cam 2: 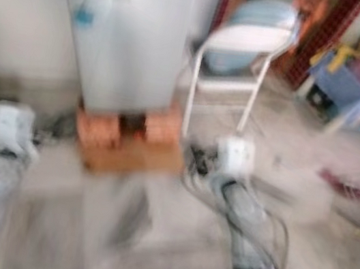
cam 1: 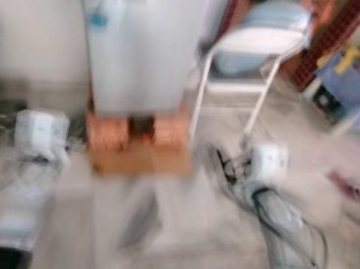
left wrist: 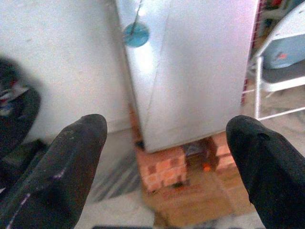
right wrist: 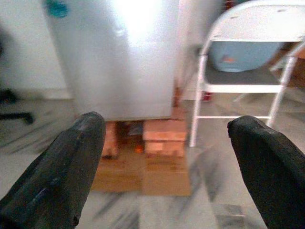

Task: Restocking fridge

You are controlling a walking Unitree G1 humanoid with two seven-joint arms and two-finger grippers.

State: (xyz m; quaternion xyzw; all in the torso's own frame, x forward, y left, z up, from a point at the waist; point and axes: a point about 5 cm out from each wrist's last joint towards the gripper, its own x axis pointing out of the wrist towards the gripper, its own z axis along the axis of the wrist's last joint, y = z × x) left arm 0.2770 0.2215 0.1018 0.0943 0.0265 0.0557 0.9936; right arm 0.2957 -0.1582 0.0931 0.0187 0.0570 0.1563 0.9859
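Fridge [cam 1: 141, 38] shut, on bricks [left wrist: 162, 168] | left claw [left wrist: 167, 143] released | right claw [right wrist: 167, 143] released

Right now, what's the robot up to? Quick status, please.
Left claw and right claw open, empty. Fridge ahead, door shut, raised on bricks. Folding chair stands beside it.

Silver fridge [cam 1: 141, 38] stands upright, door shut; raised on red bricks [cam 1: 135, 132].
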